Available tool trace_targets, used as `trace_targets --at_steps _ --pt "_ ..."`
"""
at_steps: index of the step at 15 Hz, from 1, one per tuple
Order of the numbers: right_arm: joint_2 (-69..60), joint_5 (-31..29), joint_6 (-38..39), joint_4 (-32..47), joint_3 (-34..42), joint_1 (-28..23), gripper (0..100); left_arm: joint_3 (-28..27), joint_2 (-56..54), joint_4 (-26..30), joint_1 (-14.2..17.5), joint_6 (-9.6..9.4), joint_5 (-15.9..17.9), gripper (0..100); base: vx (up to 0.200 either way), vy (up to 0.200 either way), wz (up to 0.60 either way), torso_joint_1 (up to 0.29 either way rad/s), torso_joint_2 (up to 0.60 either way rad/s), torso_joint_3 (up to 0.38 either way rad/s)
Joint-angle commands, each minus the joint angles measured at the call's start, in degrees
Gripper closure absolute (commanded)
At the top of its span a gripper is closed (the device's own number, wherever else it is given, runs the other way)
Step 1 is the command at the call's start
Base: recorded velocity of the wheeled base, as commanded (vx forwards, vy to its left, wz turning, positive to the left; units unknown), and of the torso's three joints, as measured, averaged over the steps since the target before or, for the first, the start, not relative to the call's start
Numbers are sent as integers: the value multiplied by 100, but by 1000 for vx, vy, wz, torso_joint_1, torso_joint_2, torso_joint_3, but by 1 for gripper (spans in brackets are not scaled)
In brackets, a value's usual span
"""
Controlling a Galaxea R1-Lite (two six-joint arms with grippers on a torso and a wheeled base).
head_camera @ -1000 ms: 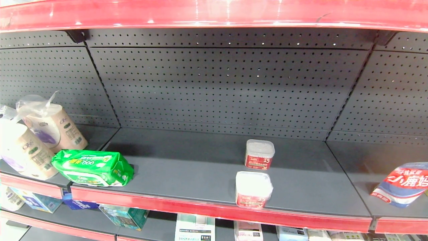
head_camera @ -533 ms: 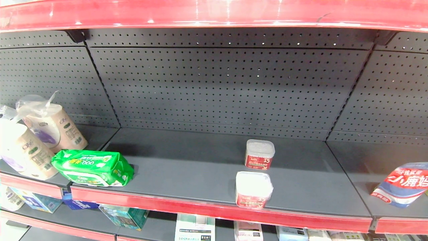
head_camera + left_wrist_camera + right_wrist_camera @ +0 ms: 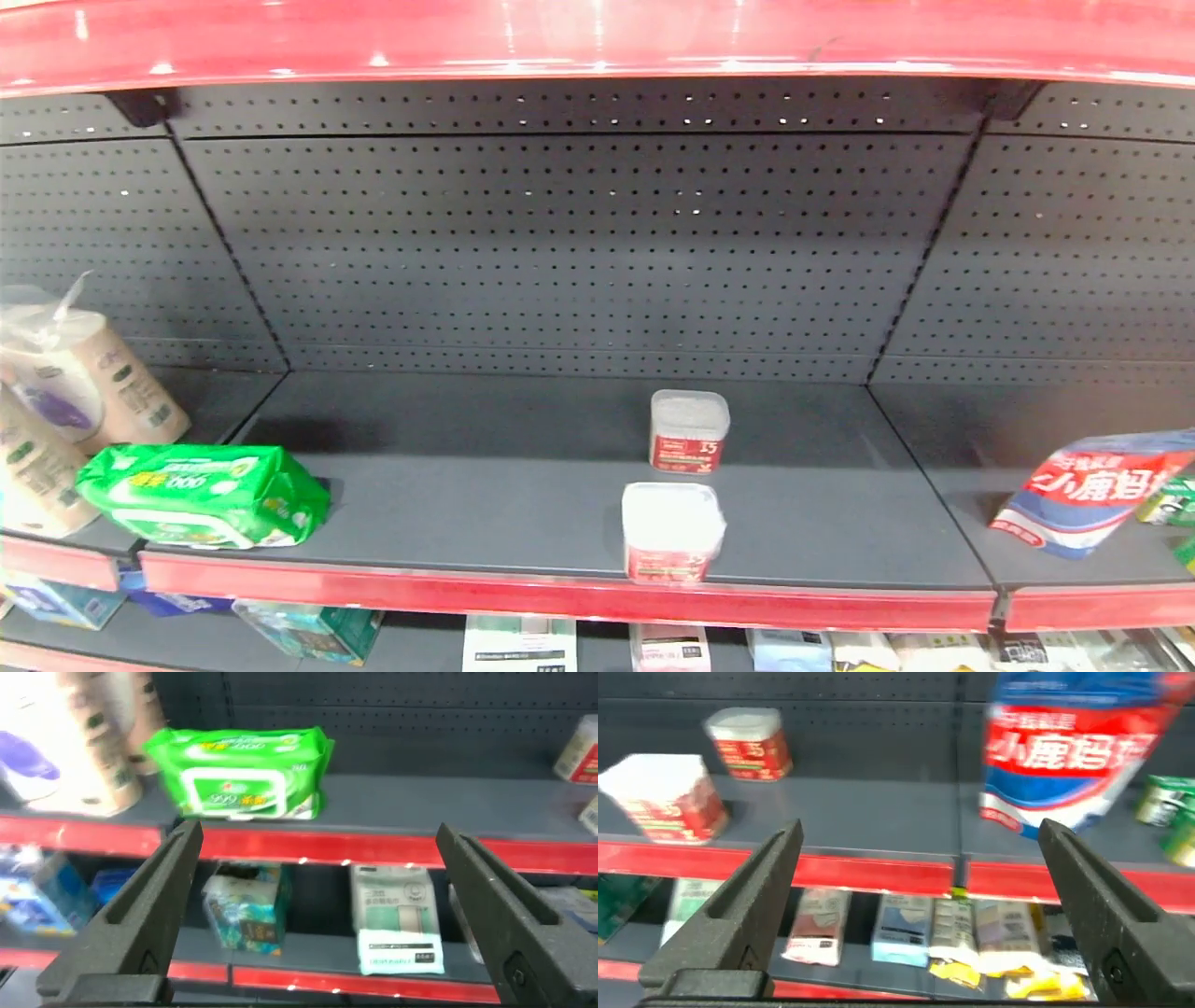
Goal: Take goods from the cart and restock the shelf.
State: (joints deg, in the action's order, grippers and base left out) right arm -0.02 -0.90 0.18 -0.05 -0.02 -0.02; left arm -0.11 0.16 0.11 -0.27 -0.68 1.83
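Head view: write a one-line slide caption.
Rear tub and front tub stand on the shelf, green pack left, pouch right.

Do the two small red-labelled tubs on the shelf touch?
Apart. The head view shows bare shelf between the rear tub and the front tub.

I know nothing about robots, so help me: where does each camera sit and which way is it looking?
Head view: on the robot's head, looking forward and down at the shelf.
Left wrist view: on the left wrist, facing the green wipes pack, the open left gripper in front.
Right wrist view: on the right wrist, facing two tubs and the pouch, past the open right gripper.
Shared: head view also shows pack, tubs and pouch.
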Motion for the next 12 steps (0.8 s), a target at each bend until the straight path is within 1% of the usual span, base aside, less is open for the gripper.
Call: trace_targets --at_steps 1,8,11,12 --pt "11 2 -1 -4 2 2 0 2 -16 -2 0 -2 2 0 0 0 -600 22 2 2" --pt "11 2 -1 -4 2 2 0 2 -16 -2 0 -2 2 0 0 0 -600 2 2 2" --pt "11 2 -1 -4 2 2 0 2 -16 -2 0 -2 2 0 0 0 0 0 0 0" --pt "11 2 -1 -4 2 2 0 -7 -16 -2 -8 -2 54 0 0 0 0 0 0 0"
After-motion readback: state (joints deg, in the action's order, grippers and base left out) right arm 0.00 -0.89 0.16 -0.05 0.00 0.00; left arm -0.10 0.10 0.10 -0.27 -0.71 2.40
